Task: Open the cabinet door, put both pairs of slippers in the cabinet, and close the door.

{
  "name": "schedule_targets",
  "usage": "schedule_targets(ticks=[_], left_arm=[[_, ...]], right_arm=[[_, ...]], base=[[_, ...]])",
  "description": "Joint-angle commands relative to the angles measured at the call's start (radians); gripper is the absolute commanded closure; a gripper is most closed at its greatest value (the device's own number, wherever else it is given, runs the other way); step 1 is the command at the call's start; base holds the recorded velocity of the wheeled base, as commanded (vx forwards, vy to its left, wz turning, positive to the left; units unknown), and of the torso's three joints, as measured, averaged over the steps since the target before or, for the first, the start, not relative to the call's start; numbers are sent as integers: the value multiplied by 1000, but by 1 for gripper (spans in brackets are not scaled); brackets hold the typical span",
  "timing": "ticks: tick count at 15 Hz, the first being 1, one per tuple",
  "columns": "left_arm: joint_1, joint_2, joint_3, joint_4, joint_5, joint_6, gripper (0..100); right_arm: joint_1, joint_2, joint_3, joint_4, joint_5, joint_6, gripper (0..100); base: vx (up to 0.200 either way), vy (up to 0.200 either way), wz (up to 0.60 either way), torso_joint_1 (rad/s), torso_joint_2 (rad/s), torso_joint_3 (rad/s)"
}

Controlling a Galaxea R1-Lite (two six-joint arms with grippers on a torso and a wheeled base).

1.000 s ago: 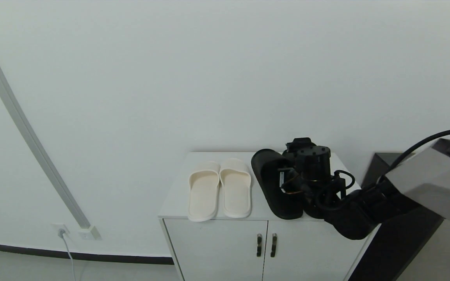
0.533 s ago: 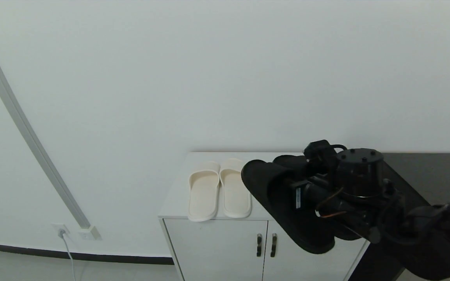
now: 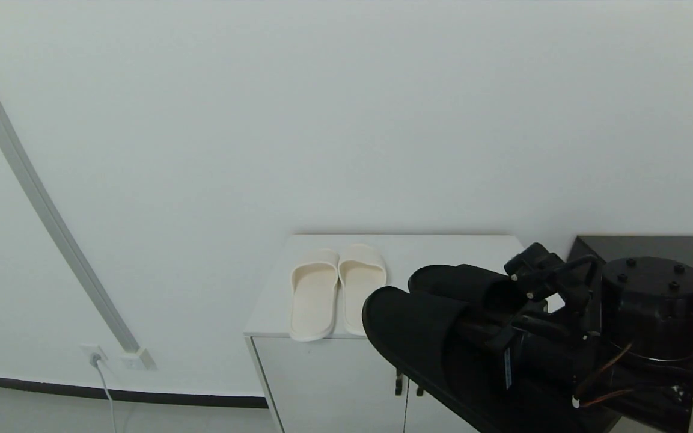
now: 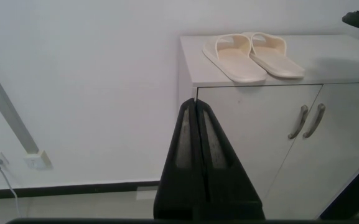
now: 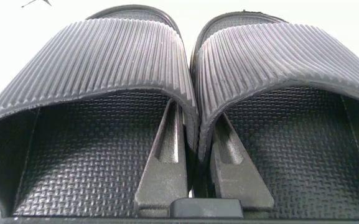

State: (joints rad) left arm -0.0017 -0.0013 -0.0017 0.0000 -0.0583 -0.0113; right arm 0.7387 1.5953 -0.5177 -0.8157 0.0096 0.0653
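Observation:
My right gripper is shut on the pair of black slippers, one finger inside each strap, clamping their inner side walls together. The pair hangs in the air in front of the white cabinet, off its top and to the right. A pair of white slippers lies side by side on the left half of the cabinet top, also seen as white slippers. Both cabinet doors are closed, with two handles at the middle. My left gripper is shut and empty, low in front of the cabinet's left edge.
A dark piece of furniture stands right of the cabinet. A grey conduit runs diagonally down the white wall to a socket with a plugged cable. Open floor lies left of the cabinet.
My right gripper has lifted the black slippers off the cabinet top and drawn them toward the camera. The white slippers have not moved.

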Motion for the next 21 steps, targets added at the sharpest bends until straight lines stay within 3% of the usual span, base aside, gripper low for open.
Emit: schedule_targets(ticks=[1,7,15,21], left_arm=[[0,1,0,0,0,-1,100],[0,1,0,0,0,-1,100],[0,1,0,0,0,-1,100],[0,1,0,0,0,-3,100]], right_arm=[[5,-6,8,0,0,1,100],[11,5,16,-2,1,4,100],[7,6,56,-6,10,-1,100],[5,2,71,-10,13,-1,100]], base=[[0,0,0,0,0,0],[0,0,0,0,0,0],[-200,0,0,2,4,2],[0,0,0,0,0,0]])
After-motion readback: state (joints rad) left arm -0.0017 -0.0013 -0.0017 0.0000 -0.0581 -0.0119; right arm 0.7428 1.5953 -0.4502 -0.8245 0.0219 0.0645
